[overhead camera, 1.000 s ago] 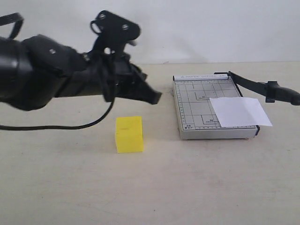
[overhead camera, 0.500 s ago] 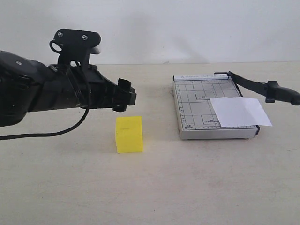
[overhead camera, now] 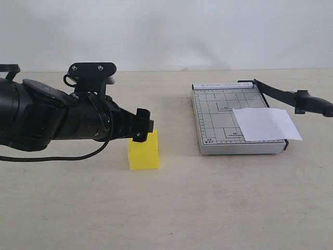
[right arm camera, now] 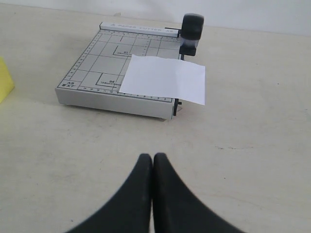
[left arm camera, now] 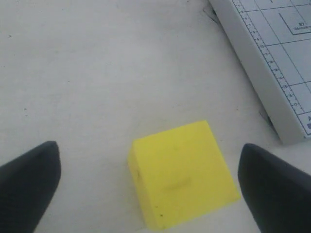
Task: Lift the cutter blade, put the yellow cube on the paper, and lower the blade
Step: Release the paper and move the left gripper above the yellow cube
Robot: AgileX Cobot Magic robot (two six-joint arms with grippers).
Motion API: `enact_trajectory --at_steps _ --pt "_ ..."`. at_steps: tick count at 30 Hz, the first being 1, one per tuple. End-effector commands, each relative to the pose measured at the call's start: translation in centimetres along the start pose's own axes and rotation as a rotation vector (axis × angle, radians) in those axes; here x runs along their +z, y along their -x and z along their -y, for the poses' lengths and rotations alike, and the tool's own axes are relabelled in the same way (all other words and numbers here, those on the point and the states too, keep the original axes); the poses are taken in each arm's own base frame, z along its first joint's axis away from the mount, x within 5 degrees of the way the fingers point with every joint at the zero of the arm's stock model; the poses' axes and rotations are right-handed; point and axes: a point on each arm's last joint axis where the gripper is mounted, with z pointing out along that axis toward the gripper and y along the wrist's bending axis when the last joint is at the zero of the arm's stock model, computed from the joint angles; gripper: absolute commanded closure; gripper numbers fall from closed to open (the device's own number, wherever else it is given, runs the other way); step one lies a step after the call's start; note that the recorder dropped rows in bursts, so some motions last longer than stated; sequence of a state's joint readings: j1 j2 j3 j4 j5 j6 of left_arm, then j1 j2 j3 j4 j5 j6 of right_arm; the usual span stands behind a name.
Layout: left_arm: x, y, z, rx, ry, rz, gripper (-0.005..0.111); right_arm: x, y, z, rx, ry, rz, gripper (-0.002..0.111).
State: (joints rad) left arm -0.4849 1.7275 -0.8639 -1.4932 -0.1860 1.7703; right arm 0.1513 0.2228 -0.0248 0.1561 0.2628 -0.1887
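While the yellow cube (overhead camera: 144,153) sits on the desk (overhead camera: 208,208), the left pincer (overhead camera: 142,128) hangs wide open over it and holds nothing.

Exterior view: the cube is plain, bright and smooth-faced, at 9 o'clock from the grey gridded trimmer board (overhead camera: 218,117) and apart from it; the pincer's tips overlap its upper corner at 11 o'clock, contact unclear. The white paper (overhead camera: 266,124) lies flat on the board toward 4 o'clock, overhanging the 3 o'clock edge, and the cutter blade (overhead camera: 291,98) slants from the 1 o'clock corner out toward 3 o'clock. Left wrist view: two dark fingers (left arm camera: 29,184) stand far apart either side of the cube, neither touching it. Right wrist view: the right pincer (right arm camera: 153,162) is closed, tips pressed together, empty, facing board and paper.
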Motion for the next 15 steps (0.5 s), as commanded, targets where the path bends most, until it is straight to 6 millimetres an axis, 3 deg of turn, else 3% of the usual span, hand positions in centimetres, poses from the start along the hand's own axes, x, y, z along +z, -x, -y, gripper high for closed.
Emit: enact_trajectory --at_steps 1,8,15 --pt "0.01 -0.14 0.09 -0.048 -0.017 -0.006 0.014 0.02 -0.12 0.03 -0.008 -0.004 0.003 0.108" --pt "-0.01 -0.02 0.57 -0.051 -0.070 0.005 0.014 0.02 -0.12 0.03 -0.008 -0.004 0.003 0.108" --pt "-0.02 0.00 0.66 -0.171 -0.080 0.003 0.014 0.02 -0.12 0.03 -0.008 -0.004 0.003 0.108"
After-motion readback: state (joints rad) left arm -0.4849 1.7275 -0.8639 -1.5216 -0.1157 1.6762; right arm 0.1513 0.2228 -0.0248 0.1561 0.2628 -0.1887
